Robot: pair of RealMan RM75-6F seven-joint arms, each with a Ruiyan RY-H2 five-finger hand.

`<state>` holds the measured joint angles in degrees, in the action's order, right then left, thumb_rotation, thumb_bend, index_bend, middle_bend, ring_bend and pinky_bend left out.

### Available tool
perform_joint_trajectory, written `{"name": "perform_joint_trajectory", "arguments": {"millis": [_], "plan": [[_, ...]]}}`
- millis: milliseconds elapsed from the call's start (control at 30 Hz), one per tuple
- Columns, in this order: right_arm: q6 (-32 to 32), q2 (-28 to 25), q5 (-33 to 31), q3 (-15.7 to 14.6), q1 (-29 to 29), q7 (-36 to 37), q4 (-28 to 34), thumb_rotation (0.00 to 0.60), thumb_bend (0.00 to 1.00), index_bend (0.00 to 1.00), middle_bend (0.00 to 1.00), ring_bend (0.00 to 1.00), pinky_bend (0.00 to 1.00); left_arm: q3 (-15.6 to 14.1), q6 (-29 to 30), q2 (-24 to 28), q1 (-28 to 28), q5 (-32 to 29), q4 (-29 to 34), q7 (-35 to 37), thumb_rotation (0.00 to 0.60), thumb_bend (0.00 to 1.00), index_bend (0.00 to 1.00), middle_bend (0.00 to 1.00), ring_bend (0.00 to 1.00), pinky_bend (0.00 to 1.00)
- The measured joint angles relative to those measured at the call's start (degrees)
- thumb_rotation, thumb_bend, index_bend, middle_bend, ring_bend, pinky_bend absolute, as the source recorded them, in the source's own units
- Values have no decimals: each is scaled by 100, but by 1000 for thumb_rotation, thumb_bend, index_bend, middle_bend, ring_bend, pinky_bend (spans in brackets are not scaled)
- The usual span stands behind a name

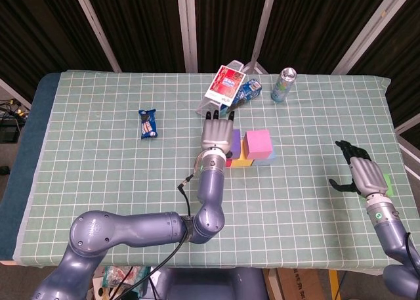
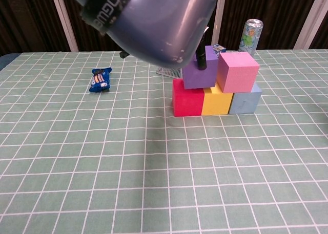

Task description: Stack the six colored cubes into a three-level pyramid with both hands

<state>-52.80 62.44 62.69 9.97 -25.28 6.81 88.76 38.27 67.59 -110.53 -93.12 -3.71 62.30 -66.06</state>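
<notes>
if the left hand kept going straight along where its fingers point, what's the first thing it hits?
Judging from the head view, the left hand, holding the purple cube, points toward the table's far edge. First in that line is probably the red-and-white packet, with the mesh holder beneath it. Height clearance is unclear.

A blue snack packet lies left; a drink can stands upright at the far edge.
</notes>
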Motion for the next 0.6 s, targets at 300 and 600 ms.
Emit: {"name": "perform_joint_trajectory", "arguments": {"millis": [300,600], "plan": [[67,26,-11,-6,-8,33,-51,600,323,0,57,49,0,209,-221,-278,-215,22,-540,-102,600,328,0,457,40,37],[125,22,-60,8,-12,78,-75,600,323,0,56,49,0,358,-343,-432,-340,83,-819,-196,600,328,0,457,40,37]]}}
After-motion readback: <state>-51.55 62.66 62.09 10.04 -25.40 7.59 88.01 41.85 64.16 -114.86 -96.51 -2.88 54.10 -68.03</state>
